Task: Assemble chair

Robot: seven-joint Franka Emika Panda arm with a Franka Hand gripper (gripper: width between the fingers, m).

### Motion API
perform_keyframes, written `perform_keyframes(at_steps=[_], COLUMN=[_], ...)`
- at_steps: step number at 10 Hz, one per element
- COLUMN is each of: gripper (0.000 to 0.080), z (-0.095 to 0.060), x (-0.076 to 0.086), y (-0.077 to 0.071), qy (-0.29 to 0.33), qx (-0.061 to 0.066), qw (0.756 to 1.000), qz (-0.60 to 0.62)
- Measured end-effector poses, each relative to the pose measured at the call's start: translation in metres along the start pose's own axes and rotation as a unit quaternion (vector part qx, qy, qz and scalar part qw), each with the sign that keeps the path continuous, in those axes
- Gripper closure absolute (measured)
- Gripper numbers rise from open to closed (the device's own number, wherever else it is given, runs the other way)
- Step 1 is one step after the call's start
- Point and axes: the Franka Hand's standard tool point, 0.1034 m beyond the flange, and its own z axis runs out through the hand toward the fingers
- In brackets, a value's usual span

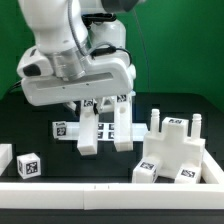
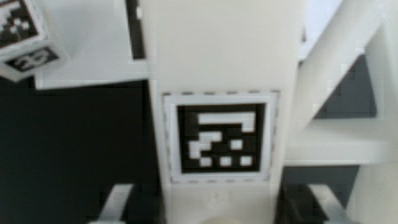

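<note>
Exterior view: arm (image 1: 75,50) looming over centre. At the exterior view's right, chair block (image 1: 172,152) standing free. In the middle, gripper (image 1: 100,108) clamped round an upright tagged bar (image 1: 90,135). At the exterior view's left, little cube (image 1: 28,166).

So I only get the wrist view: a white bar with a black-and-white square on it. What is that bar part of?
Observer: It belongs to a white chair part under the robot's arm, with two posts reaching down toward the black table.
Operator: Is anything built yet?
Observer: Yes. On the exterior view's right stands a blocky white assembly with upright prongs on top.
Operator: Any loose bits lying about?
Observer: A small white tagged cube sits toward the exterior view's left, well apart from both of those.
</note>
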Motion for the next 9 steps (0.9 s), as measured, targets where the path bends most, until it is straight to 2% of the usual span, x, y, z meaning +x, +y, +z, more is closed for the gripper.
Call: perform_keyframes(at_steps=[1, 2, 3, 4, 6, 7, 8, 9], gripper=[0.0519, 0.0519, 0.0519, 0.0519, 0.0519, 0.0519, 0.0519, 0.0519], z=[-0.015, -0.032, -0.044, -0.038, -0.032, -0.035, -0.05, -0.053], x=[-0.002, -0.006, 0.0, 0.005, 0.002, -0.003, 0.0, 0.01], y=[0.007, 0.007, 0.002, -0.002, -0.005, -0.005, 0.002, 0.011], qy=[-0.06, -0.124, -0.177, -0.206, -0.266, -0.296, -0.326, -0.324], qx=[0.016, 0.019, 0.025, 0.03, 0.041, 0.041, 0.035, 0.032], qw=[0.998, 0.992, 0.984, 0.978, 0.963, 0.954, 0.944, 0.944], qz=[-0.004, -0.004, -0.006, -0.01, -0.015, 0.005, 0.045, 0.062])
